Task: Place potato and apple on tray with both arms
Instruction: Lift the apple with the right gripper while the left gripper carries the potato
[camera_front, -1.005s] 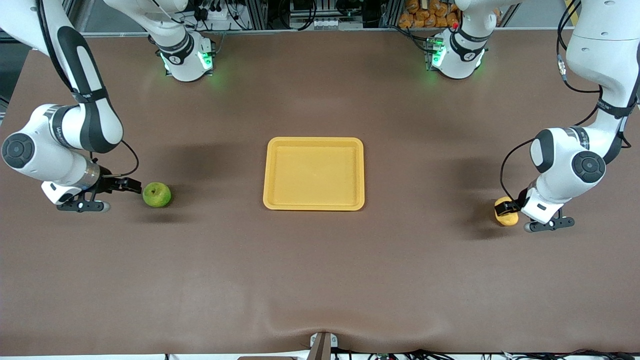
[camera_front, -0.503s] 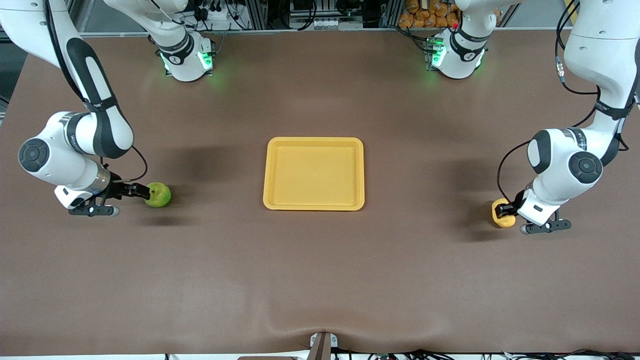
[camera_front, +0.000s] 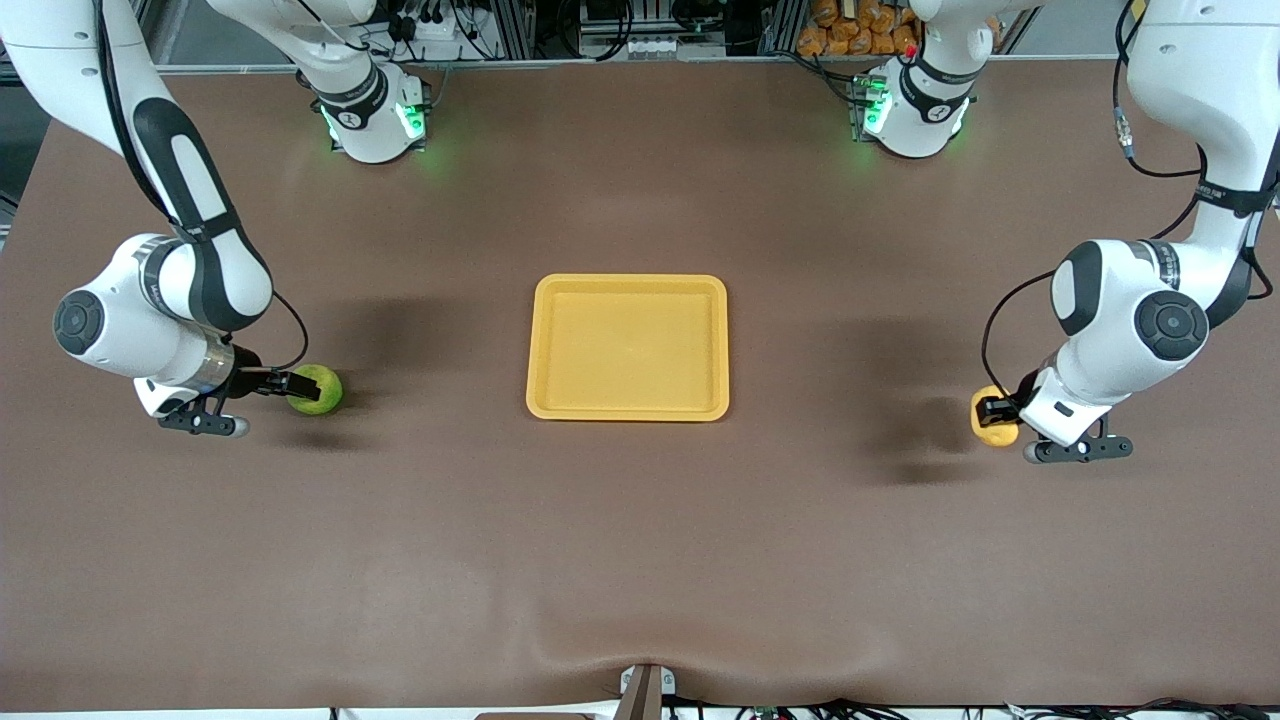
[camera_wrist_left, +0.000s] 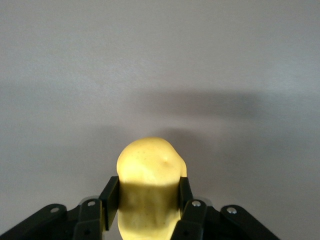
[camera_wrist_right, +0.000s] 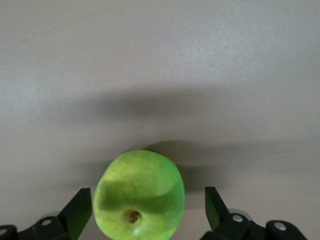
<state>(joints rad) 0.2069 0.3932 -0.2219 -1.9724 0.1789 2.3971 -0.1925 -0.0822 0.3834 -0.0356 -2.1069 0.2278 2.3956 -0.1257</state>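
High front camera faces both robots; wrist cameras look closely past fingers.

Two white arms with black bands, looping black cables, green-lit bases, and black tools.

left gripper (camera_wrist_left: 145, 200): both black fingers (camera_wrist_left: 109, 196) pressed flat against the potato's sides, clamping it | potato (camera_wrist_left: 149, 172): yellow, lumpy, its rounded end sticking out past the fingertips toward 12 o'clock, small dimple on the skin | table (camera_wrist_left: 160, 60): plain grey-brown surface, soft dark shadow band above the potato
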